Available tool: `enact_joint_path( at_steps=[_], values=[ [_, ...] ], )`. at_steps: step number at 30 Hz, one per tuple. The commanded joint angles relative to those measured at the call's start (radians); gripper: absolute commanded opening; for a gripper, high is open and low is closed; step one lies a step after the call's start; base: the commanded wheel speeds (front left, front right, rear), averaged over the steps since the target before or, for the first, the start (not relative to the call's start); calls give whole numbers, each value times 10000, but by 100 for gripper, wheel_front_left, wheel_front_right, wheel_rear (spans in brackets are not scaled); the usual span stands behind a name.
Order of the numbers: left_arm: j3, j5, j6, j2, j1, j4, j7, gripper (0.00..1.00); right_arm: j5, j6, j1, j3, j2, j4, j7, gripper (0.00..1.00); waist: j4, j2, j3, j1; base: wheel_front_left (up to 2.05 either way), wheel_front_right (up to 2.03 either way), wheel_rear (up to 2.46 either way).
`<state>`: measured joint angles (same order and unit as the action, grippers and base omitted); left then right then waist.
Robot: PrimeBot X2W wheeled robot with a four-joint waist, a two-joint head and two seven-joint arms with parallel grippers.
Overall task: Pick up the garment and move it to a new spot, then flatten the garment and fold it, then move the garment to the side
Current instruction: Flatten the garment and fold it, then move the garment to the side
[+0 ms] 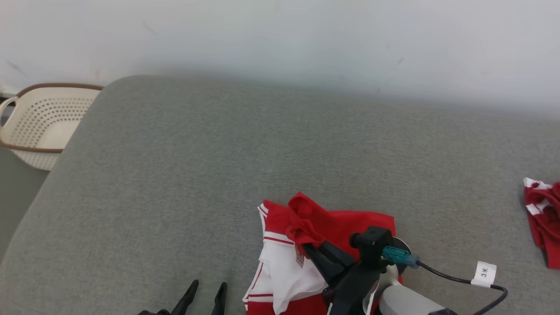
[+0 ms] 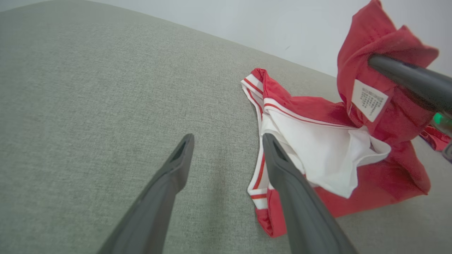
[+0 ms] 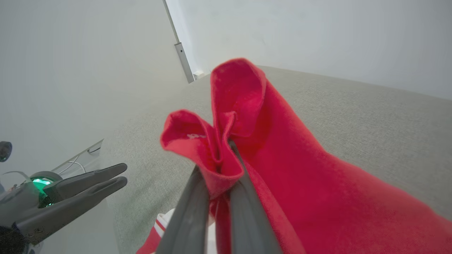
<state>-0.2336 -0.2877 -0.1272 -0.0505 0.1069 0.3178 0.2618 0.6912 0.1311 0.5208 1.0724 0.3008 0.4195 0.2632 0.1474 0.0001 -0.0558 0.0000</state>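
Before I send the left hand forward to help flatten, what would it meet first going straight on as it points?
Likely the bare grey cushion, where the left hand aims. The red and white garment lies just beside that line; its striped edge might graze the hand, depth unclear.

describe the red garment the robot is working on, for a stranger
On the grey cushion, look at the near edge, just right of the middle: the garment is red and white with striped trim. Unlike the other red garment at the far right, a fold of it is pinched in the right pincer.
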Motion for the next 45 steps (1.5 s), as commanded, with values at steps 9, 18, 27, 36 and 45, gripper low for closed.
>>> enact_joint_path(
  at_steps=[9,18,27,36,45],
  values=[
    [-187,-157,55,-9,11,-209,42,100,506,-9,519,-158,-867,927,10,100,763,-1,-138,0,0,0,0],
    [-101,-134,193,-7,-54,-244,41,100,523,-9,-350,-2470,-220,-6,6,100,244,-1,-113,0,0,0,0],
    [-96,4,220,-9,14,-340,42,100,330,-6,-2301,-4116,401,349,7,100,-188,-1,-37,0,0,0,0],
    [-160,85,167,-9,133,-332,42,100,364,-6,-2471,-4134,-78,1382,7,100,181,-1,-137,0,0,0,0],
    [-94,229,81,-9,-20,-296,42,100,715,-4,-2296,-3803,-659,2324,-7,5,596,-1,-58,0,0,0,0]
  ],
)
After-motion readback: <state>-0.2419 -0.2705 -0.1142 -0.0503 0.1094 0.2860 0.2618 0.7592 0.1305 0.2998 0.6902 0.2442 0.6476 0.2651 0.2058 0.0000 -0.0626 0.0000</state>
